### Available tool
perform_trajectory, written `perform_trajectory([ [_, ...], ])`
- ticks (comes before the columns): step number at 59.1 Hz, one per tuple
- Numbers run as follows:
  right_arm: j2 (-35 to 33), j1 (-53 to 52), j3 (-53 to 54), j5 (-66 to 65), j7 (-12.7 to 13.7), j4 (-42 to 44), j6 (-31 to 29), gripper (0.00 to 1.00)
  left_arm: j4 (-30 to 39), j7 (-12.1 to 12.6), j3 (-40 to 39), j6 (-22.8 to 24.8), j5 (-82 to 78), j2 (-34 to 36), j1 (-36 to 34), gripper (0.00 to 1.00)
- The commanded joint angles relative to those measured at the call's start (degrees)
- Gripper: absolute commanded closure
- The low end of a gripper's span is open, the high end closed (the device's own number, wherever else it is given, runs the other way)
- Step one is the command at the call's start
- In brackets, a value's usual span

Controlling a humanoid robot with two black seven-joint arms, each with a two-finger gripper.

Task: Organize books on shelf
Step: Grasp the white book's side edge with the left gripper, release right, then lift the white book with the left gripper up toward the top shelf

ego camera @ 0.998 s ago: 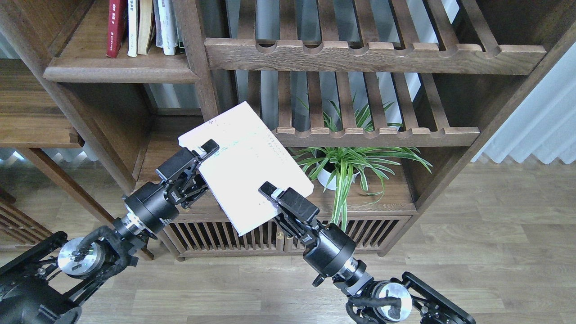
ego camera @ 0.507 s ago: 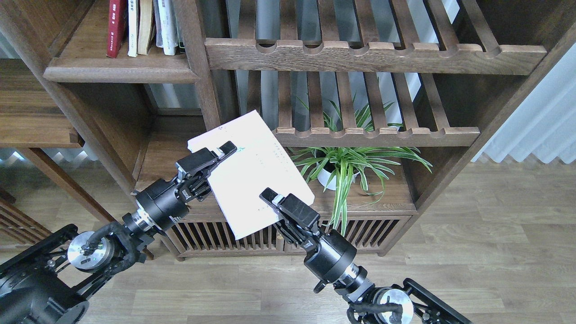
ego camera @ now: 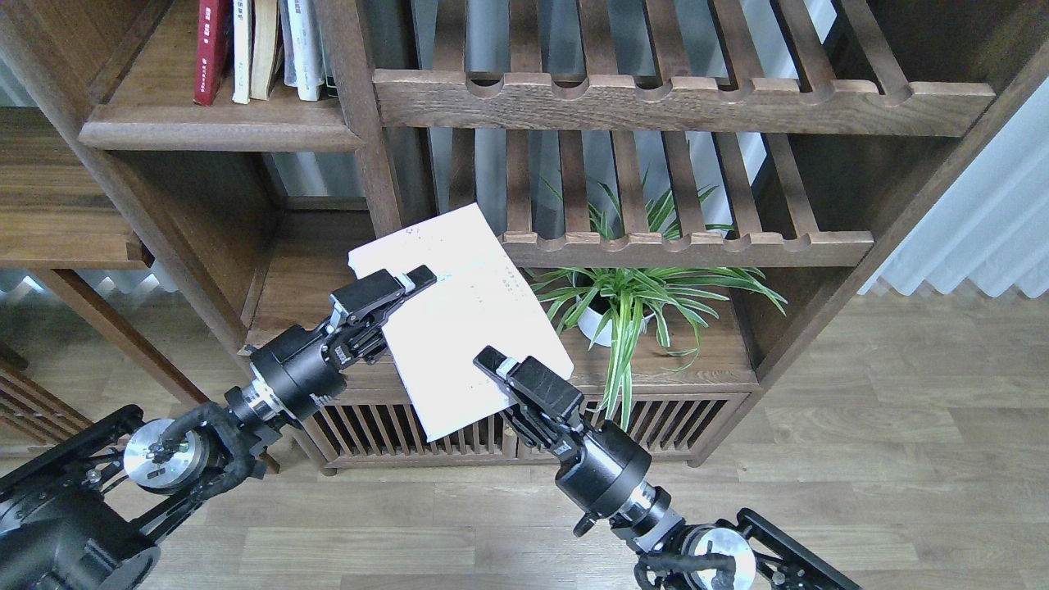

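A pale lavender-white book [ego camera: 467, 319] hangs tilted in the air in front of the bookcase, held by both arms. My left gripper [ego camera: 420, 279] is shut on its left edge near the top corner. My right gripper [ego camera: 489, 360] is shut on its lower right edge. The shelf [ego camera: 221, 131], a solid dark-brown board with a rounded front lip, lies at the upper left, well above the held book. A dark red book [ego camera: 211, 49] and several pale ones [ego camera: 283, 45] stand upright at its right end.
Two slatted racks [ego camera: 680, 102] [ego camera: 688, 246] fill the bookcase's right half. A potted spider plant [ego camera: 623, 303] stands on the lower board just right of the held book. A slatted base [ego camera: 369, 434] lies below, with a curtain [ego camera: 983, 221] at far right.
My left gripper has moved right and slightly down, carrying the book's top corner right and down. The right gripper has barely shifted.
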State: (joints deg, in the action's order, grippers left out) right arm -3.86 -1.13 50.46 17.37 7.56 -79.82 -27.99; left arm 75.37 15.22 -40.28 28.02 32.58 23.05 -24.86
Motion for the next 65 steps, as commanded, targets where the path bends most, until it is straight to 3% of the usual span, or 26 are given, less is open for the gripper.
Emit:
perform_trajectory([
  [1,0.16,0.08,-0.10,-0.76,-0.27,0.02,-0.01,0.40,-0.22,-0.11,-0.41,-0.02,-0.33,-0.28,0.08,0.96],
  [7,-0.36,-0.01,0.51,-1.29,-0.62,0.45,-0.01,0.07,-0.22,-0.28,-2.07,-0.02,-1.90,0.68,1.30,0.96],
  [9,-0.54,-0.01,0.95,-1.29,-0.71,0.89,-0.01,0.02,-0.22,-0.28,-2.69,-0.02,-2.26,0.94,2.01,0.96],
  [28,-1.07,1.22,10.09,-1.20,-0.71,5.47,-0.01,0.01,3.29,-0.28,-8.93,-0.02,-12.89,4.64,11.59,0.96],
  [39,-0.80,1.13,10.27,-1.29,-0.71,5.90,-0.01,0.01,3.74,-0.02,-19.71,-0.02,-22.80,7.97,18.34,0.96],
  [65,-0.28,-0.01,10.44,-1.29,-1.41,9.95,-0.01,0.01,3.91,2.53,-37.23,-0.02,-27.40,15.80,19.06,0.98],
])
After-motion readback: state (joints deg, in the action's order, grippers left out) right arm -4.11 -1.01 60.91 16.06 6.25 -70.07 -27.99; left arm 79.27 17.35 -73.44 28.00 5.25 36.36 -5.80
